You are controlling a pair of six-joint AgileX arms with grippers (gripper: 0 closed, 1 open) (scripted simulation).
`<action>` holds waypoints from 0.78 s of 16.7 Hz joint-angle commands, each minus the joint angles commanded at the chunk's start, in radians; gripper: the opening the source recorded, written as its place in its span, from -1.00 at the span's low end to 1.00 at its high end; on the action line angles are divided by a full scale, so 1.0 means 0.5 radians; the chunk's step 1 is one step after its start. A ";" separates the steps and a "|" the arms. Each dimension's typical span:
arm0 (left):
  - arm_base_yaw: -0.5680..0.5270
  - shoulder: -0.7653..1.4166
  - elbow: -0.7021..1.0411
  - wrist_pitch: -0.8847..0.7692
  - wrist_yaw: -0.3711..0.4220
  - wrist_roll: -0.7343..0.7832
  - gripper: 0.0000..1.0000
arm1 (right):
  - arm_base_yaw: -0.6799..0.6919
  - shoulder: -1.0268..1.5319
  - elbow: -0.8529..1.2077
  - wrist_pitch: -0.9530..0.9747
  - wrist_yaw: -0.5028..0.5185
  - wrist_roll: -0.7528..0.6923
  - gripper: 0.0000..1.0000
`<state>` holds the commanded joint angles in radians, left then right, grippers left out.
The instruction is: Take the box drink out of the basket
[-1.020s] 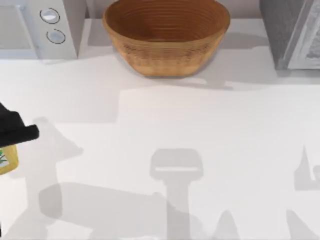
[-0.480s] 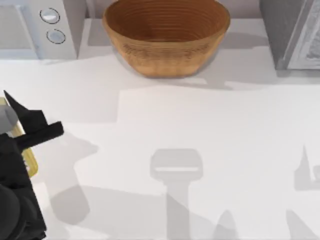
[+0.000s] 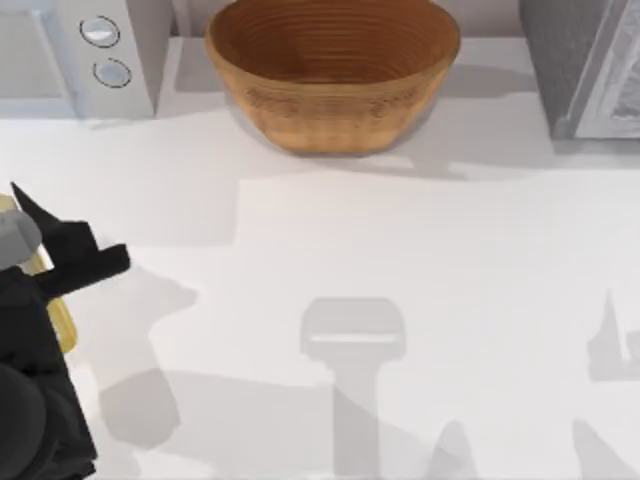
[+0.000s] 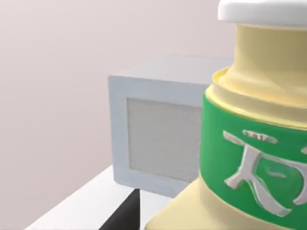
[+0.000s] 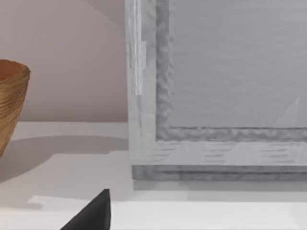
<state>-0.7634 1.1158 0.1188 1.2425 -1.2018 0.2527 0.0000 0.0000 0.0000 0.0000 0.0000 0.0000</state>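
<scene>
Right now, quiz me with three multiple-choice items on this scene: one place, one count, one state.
1. Where is the box drink?
A. Inside the basket
B. At the table's left edge, by the left hand
C. On top of the grey appliance at the back right

2. How many round knobs are on the white appliance at the back left?
A. One
B. Two
C. Four

3. What state is the basket in?
A. Upright and empty
B. Tipped on its side
C. Upright with the carton inside

Answers:
1 B: the top view shows its yellow edge beside the left arm.
2 B: two knobs sit one above the other.
3 A: its ribbed inside is bare and its opening faces up.
</scene>
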 joint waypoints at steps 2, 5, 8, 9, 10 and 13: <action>0.052 0.109 -0.003 0.093 0.044 -0.027 -1.00 | 0.000 0.000 0.000 0.000 0.000 0.000 1.00; 0.163 0.331 -0.003 0.290 0.147 -0.087 -1.00 | 0.000 0.000 0.000 0.000 0.000 0.000 1.00; 0.284 0.577 -0.010 0.499 0.276 -0.148 -1.00 | 0.000 0.000 0.000 0.000 0.000 0.000 1.00; 0.322 0.654 -0.013 0.562 0.319 -0.166 -1.00 | 0.000 0.000 0.000 0.000 0.000 0.000 1.00; 0.357 0.724 -0.016 0.618 0.359 -0.183 -1.00 | 0.000 0.000 0.000 0.000 0.000 0.000 1.00; 0.432 0.870 -0.025 0.732 0.444 -0.215 -1.00 | 0.000 0.000 0.000 0.000 0.000 0.000 1.00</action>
<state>-0.5476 1.5507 0.1062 1.6085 -0.9798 0.1451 0.0000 0.0000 0.0000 0.0000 0.0000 0.0000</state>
